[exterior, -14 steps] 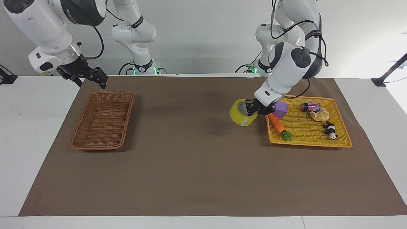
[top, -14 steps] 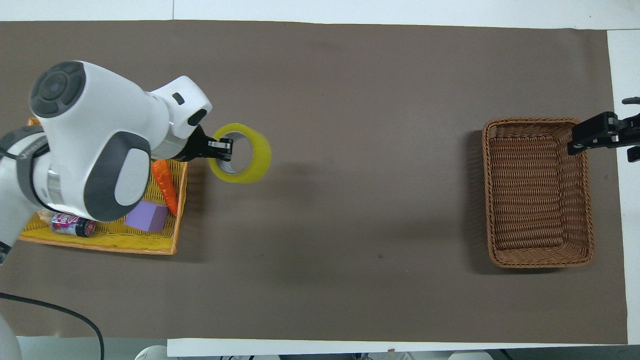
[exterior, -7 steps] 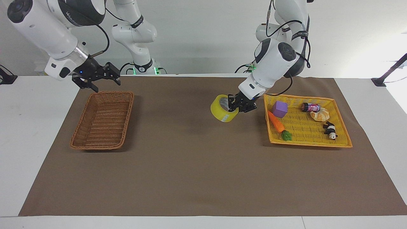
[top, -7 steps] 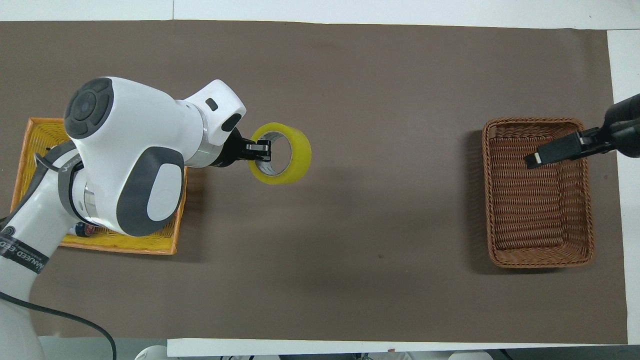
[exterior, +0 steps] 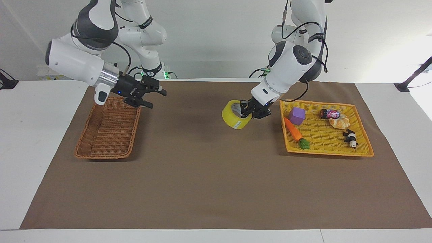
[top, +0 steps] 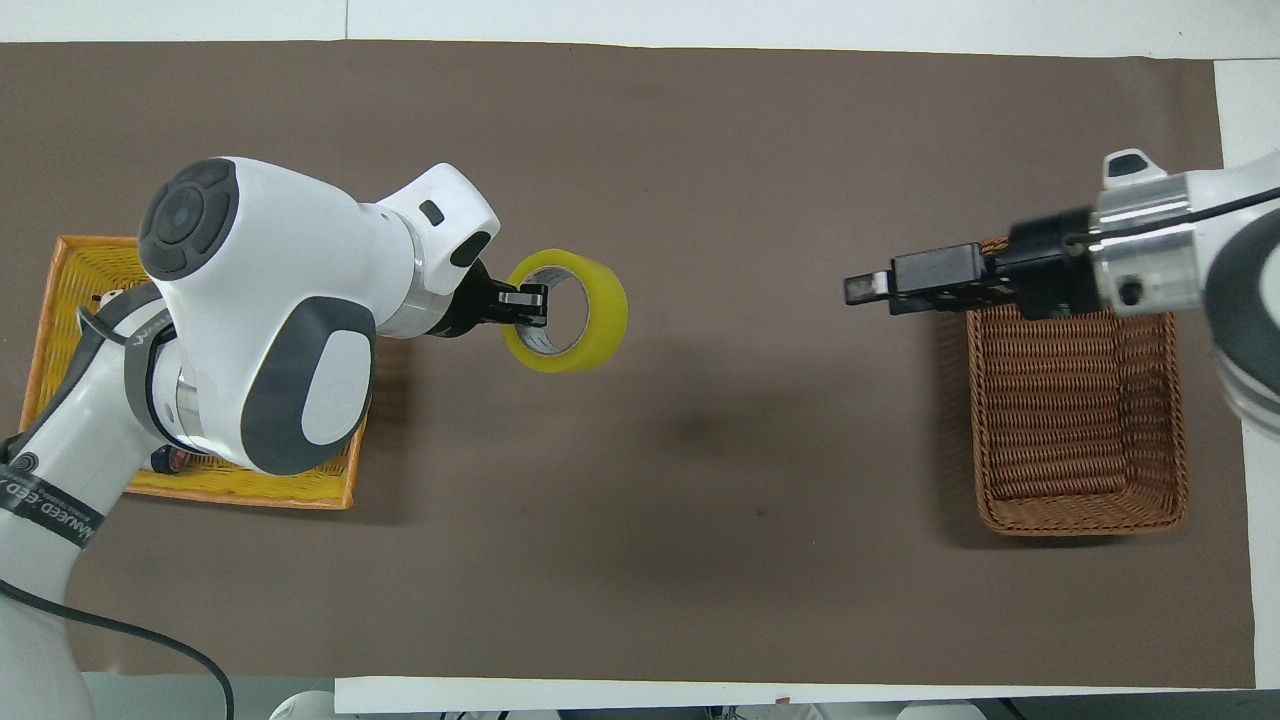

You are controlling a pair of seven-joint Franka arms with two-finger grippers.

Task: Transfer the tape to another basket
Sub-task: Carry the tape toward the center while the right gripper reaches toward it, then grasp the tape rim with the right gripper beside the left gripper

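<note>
The tape (exterior: 230,117), a yellow roll, hangs from my left gripper (exterior: 245,108), which is shut on the roll's wall. It is held in the air over the brown mat, just off the yellow tray's edge toward the table's middle. The overhead view shows the tape (top: 607,312) and left gripper (top: 525,303) too. The brown wicker basket (exterior: 101,156) stands at the right arm's end, with nothing in it. My right gripper (exterior: 154,98) is open and empty, in the air over the basket's rim nearest the middle, pointing toward the tape. It also shows in the overhead view (top: 862,290).
The shallow yellow tray (exterior: 329,152) at the left arm's end holds a purple cube (exterior: 297,115), a toy carrot (exterior: 293,130), a small can (exterior: 329,113), a croissant (exterior: 339,122) and a toy panda (exterior: 351,138). A brown mat (exterior: 209,175) covers the table.
My left gripper carried the tape from the tray's edge toward the table's middle, then slowed. My right gripper swung from beside the basket across it toward the middle.
</note>
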